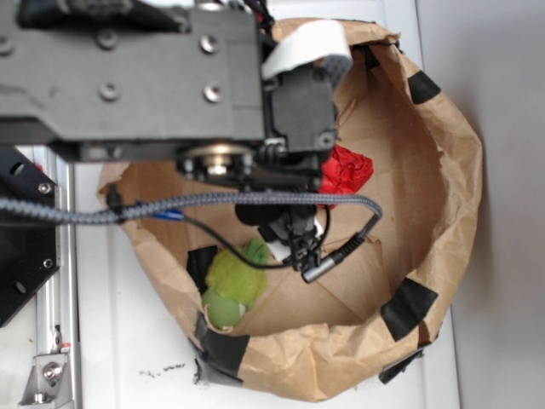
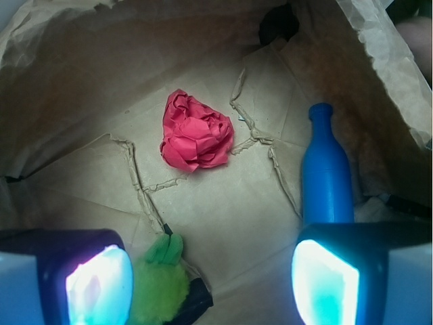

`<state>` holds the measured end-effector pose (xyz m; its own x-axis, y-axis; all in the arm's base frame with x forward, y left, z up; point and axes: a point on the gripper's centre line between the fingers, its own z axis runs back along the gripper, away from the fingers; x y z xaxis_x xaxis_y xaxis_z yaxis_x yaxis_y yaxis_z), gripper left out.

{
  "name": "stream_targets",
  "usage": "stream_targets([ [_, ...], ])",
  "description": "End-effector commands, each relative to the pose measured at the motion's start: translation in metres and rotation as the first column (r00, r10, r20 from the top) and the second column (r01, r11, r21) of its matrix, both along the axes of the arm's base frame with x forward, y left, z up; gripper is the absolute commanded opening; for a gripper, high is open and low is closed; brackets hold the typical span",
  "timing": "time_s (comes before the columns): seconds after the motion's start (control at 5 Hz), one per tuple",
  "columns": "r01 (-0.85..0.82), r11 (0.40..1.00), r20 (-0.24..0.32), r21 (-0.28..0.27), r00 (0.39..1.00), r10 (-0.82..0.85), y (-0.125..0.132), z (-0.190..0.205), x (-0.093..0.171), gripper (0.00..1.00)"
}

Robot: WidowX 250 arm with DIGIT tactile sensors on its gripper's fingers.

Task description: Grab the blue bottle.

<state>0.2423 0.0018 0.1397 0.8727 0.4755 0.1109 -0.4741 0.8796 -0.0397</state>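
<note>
- Jaws stand wide apart, nothing between them; gripper (image 2: 213,281) hangs low inside the crumpled brown paper bag (image 2: 81,74), its two glowing pads at the bottom corners of the wrist view.
- Smooth bright blue plastic bottle with a narrow neck (image 2: 326,176) lies flat on the bag floor, neck pointing away from the camera, base end hidden behind the right-hand pad (image 2: 323,281) as that view shows it.
- Bottle is not centred in the jaw gap; it sits in line with that pad, so closing now would likely miss or only nudge it. Judgement: a sideways shift toward the bottle is needed first.
- Bottle lies close along the bag's sloping side wall (image 2: 385,115); little open room on that side, so the outer finger may scrape paper when it comes down.
- Open floor lies on the bottle's other side, toward the middle, creased and folded but bare.
- Red wrinkly crumpled-paper ball (image 2: 196,132) sits near the floor centre, well apart from the bottle, not in the way.
- Fuzzy green plush toy (image 2: 159,284) rests just beside the left-hand pad (image 2: 98,284), on the far side from the bottle; black tape patch next to it.
- Exterior view: arm body and braided grey cable (image 1: 213,204) cover the bag's upper-left part; bottle barely shows there, only a blue sliver near the cable.
- Bag rim stands high all round, patched with black tape (image 1: 409,307); rolled edges limit side travel, so up and down is the free direction.
</note>
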Motion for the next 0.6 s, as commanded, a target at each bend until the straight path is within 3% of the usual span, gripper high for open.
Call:
stream_targets([
  [0.0,-0.041,0.999,0.024,-0.028,0.999,0.042,0.013,-0.009,-0.003,1.0],
  [0.4,-0.062,0.998,-0.014,0.014,0.998,0.062,0.018,-0.035,0.002,1.0],
])
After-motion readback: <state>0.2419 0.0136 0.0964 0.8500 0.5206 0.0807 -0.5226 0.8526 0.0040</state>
